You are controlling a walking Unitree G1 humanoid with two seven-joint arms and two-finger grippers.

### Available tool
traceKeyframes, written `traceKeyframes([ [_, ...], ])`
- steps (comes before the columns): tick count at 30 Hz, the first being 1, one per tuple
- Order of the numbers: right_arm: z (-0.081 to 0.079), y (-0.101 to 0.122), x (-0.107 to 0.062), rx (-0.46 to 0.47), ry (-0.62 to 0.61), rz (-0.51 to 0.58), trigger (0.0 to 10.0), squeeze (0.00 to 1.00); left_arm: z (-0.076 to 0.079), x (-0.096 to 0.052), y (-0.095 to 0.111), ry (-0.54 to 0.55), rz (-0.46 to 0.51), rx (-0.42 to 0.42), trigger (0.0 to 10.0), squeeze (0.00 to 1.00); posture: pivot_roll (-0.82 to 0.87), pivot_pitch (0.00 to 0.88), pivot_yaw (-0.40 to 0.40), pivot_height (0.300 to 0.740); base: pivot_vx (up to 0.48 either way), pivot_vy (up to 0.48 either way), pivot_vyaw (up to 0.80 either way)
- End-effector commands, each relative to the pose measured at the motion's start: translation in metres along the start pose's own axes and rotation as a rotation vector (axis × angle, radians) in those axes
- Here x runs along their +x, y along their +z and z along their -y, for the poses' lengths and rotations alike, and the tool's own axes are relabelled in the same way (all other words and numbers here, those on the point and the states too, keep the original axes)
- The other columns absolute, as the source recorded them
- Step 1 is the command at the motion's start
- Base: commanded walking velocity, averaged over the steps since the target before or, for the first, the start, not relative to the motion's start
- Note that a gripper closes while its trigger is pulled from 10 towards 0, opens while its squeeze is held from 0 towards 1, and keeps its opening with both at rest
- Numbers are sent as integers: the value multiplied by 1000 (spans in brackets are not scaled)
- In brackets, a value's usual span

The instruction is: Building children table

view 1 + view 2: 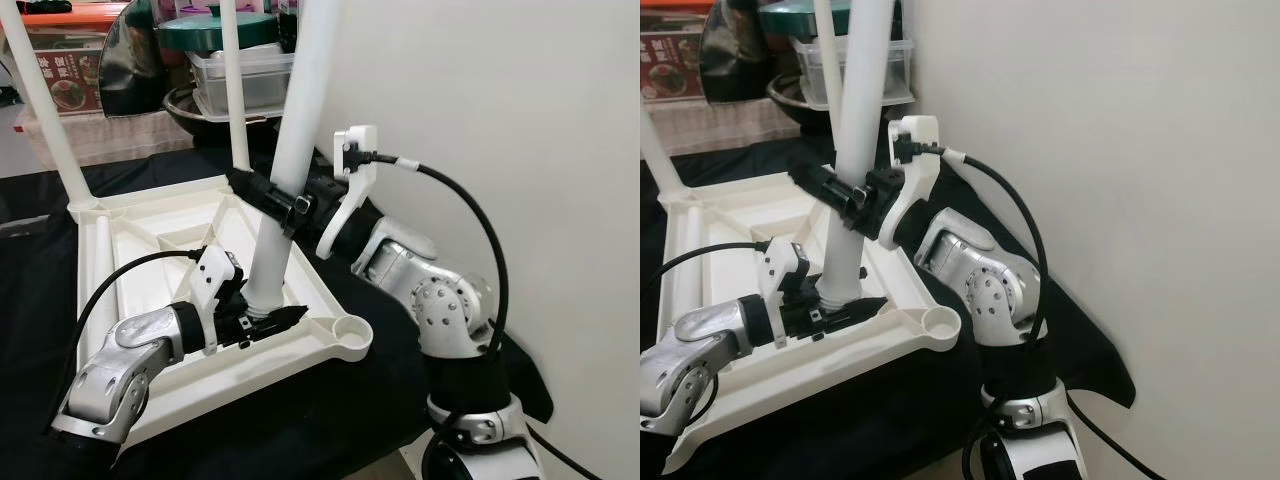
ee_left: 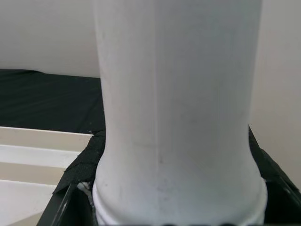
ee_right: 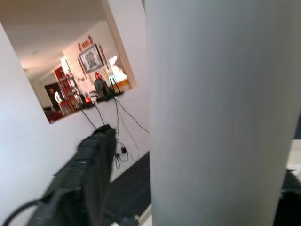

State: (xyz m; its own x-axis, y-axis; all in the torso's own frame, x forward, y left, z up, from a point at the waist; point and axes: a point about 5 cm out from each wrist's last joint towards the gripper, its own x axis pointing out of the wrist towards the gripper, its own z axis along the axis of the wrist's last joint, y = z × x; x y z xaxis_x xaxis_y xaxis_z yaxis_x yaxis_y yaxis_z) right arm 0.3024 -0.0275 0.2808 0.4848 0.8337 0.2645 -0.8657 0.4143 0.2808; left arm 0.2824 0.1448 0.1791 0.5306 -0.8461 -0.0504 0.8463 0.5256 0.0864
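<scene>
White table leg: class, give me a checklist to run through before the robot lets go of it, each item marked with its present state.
1. Leg foot in a socket of the upturned tabletop: ok.
2. Left gripper at the foot: ok.
3. Right gripper clamped higher up: ok.
4. Leg fully seated: cannot tell.
5. Near corner socket unfilled: ok.
6. Two far legs standing: ok.

Black cloth (image 1: pixel 330 420) covers floor beside white wall (image 1: pixel 520 120). White tabletop (image 1: pixel 175 225) lies upside down on cloth, ribbed underside up. One corner socket (image 1: pixel 349 335) open, near cloth's wall-side edge. Legs (image 1: pixel 280 150) stand upright from other corners. At cloth's far edge: boxes, stacked containers (image 1: pixel 240 75).
</scene>
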Motion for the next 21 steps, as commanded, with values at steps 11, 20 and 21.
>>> traceKeyframes([
  [11, 6, -19, -1, -34, -52, -100, 10000, 0, 8, 1, -1, -29, -28, 49, 10000, 0, -41, 0, -61, 740, 0, 0, 0],
  [20, 4, -22, -3, -35, -36, -94, 0, 0, 10, 0, -5, -40, -38, 48, 10000, 0, -42, 0, -63, 740, 0, 0, 0],
  [21, 4, -22, -3, -35, -36, -94, 0, 0, 10, 0, -5, -40, -38, 48, 10000, 0, -42, 0, -63, 740, 0, 0, 0],
])
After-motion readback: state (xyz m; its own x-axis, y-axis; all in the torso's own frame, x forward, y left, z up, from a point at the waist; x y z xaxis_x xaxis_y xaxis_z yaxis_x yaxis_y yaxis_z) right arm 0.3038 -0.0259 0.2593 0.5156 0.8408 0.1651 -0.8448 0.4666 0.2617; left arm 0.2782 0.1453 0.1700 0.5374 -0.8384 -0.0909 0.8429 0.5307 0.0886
